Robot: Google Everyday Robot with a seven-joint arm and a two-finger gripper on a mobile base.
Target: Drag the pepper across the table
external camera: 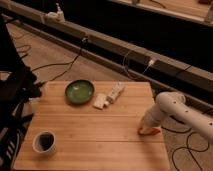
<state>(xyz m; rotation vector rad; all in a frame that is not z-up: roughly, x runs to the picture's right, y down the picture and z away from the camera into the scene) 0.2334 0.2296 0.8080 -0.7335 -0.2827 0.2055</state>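
The pepper (150,132), a small red-orange tapered object, lies on the light wooden table (90,135) near its right edge. My gripper (145,129) comes in from the right on the white arm (182,111) and points down right at the pepper, touching or covering its left end.
A green bowl (79,91) sits at the table's back middle. Two white packets (109,96) lie just right of it. A white cup with dark contents (44,142) stands at the front left. Cables run on the floor behind and to the right. A dark chair stands at left.
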